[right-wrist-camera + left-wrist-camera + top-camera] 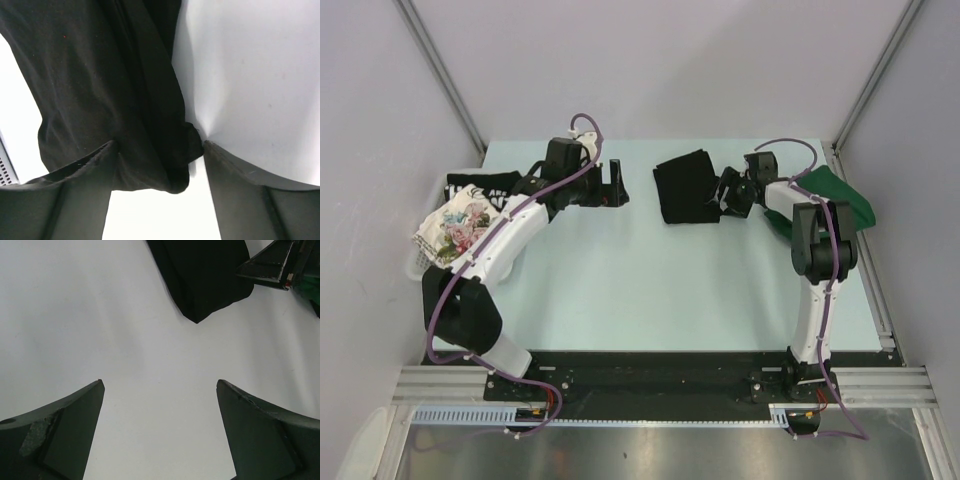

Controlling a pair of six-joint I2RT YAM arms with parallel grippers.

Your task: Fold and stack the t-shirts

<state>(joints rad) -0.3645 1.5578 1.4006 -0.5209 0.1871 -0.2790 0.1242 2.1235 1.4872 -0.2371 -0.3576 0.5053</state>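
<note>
The worktop is a pale green, matt, rectangular surface. A white slatted basket sits at the left edge of the worktop. A black mounting plate runs along the near edge of the worktop, with an aluminium rail at its end. Grey enclosure panels stand behind the worktop and on both sides of it.

Bright even light, soft shadows, sharp focus
</note>
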